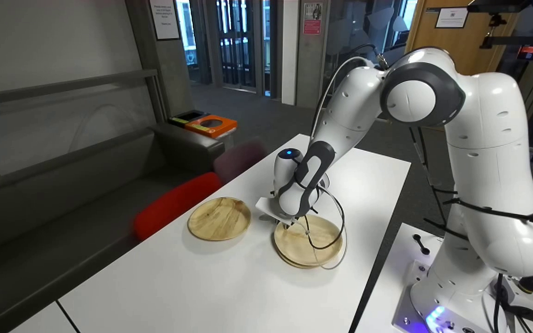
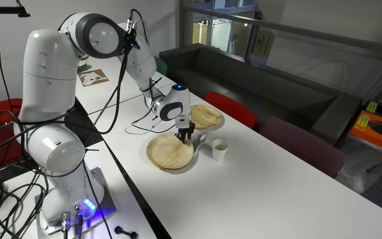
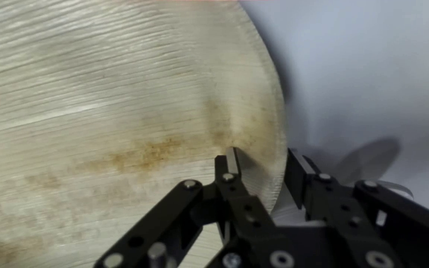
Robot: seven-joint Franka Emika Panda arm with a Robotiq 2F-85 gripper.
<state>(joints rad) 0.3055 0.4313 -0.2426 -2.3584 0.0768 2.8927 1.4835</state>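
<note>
Straddling the near-right rim of a round plate (image 3: 125, 93) that fills the left of the wrist view, the jaws stand partly apart, one finger (image 3: 221, 167) over its face with a visible gap, the other at its outer edge. With no long axis, the plate tops a stack (image 1: 310, 243) just below the middle of both exterior views. In an exterior view, a spoon (image 2: 202, 139) lies just right, crowding the jaws, then a cup (image 2: 219, 151); a separate plate (image 2: 207, 116) lies above.

Dark sofa (image 1: 95, 199) along a pale wall (image 1: 49, 41), red chair (image 1: 174, 203) at a white table (image 1: 178, 286), grey floor (image 1: 257, 115), glass doors (image 1: 236, 41)
</note>
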